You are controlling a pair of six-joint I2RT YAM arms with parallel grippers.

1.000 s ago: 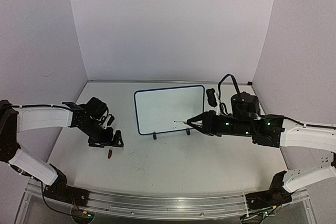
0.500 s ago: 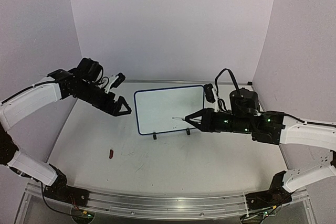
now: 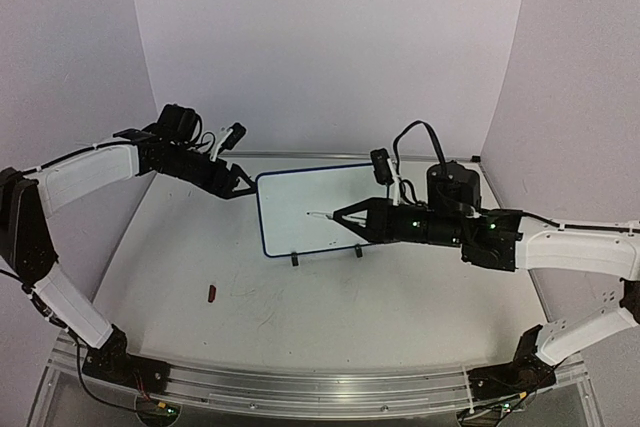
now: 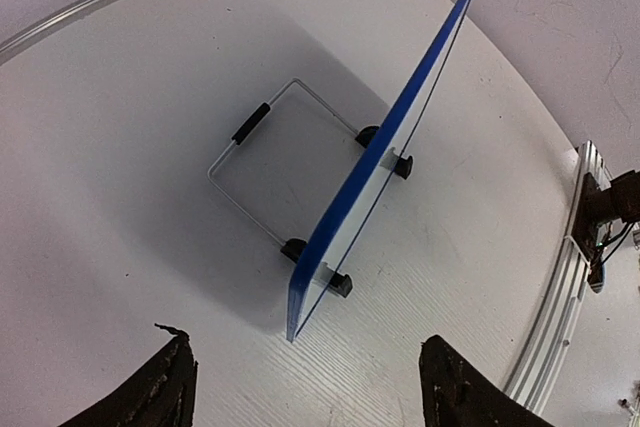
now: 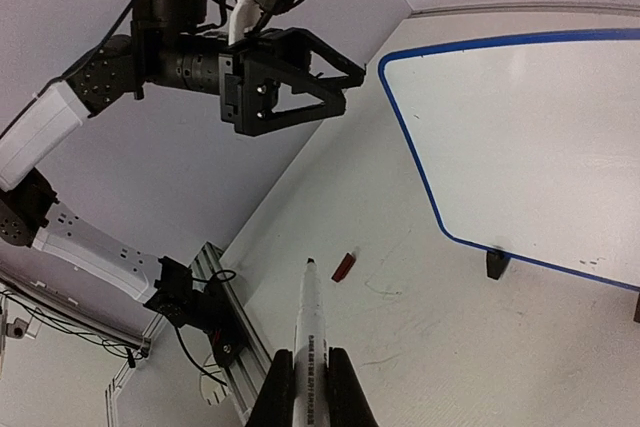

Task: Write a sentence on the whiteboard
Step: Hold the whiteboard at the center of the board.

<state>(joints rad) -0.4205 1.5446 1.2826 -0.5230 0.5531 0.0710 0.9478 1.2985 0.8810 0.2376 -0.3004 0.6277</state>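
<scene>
Over the table (image 3: 300, 332), from the top camera, I've got the whiteboard (image 3: 300, 197) standing on its two black feet (image 3: 294, 260), its face toward the arms and showing plain white inside the blue rim. My left gripper (image 3: 243, 188) hangs right at the board's upper left corner. My right gripper (image 3: 352, 217) reaches in from the board's right side, clamped on a white marker (image 3: 325, 216) whose tip overlaps the board's face in this view. I can't tell from here whether it touches. A red cap (image 3: 210, 294) lies on the table, well off the board's lower left corner.

Switching to the left wrist: I see the whiteboard (image 4: 385, 147) edge-on, tilted back on a wire stand (image 4: 250, 162) behind it. The fingers (image 4: 160, 392) are spread wide, nothing between them, and the board's near corner sits just ahead of them, apart. A rail (image 4: 555, 287) runs off to the board's right.

Right wrist now: the fingers (image 5: 275, 392) pinch the marker (image 5: 310, 327) tightly, barrel pointing away from the camera. The tip shows against the table to the left of the whiteboard (image 5: 530, 127), clear of its rim. The red cap (image 5: 343, 266) lies just past the tip. The left gripper (image 5: 352, 93) hovers off the board's upper left corner, jaws open.
</scene>
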